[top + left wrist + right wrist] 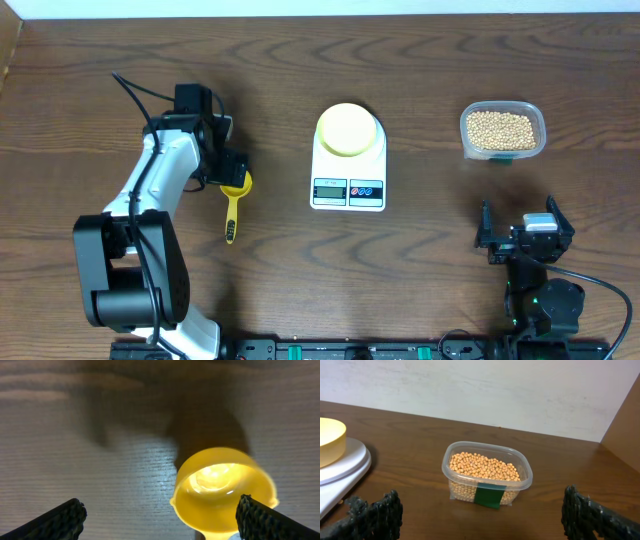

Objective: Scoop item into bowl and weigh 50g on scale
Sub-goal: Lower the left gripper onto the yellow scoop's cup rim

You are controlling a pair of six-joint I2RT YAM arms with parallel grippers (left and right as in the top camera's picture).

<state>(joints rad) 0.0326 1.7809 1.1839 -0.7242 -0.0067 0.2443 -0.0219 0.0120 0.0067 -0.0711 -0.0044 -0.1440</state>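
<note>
The pale yellow-green bowl sits on the white scale mid-table; both also show at the left edge of the right wrist view, bowl on scale. The tan beans fill a clear tub. A bright yellow scoop lies left of the scale. My left gripper hangs open over the scoop's head, which lies just inside the right fingertip. My right gripper stands open and empty near the front edge, facing the beans.
Dark wooden table. A pale wall runs behind the tub in the right wrist view. The scoop's handle points toward the front edge. The left arm's body stands at the front left.
</note>
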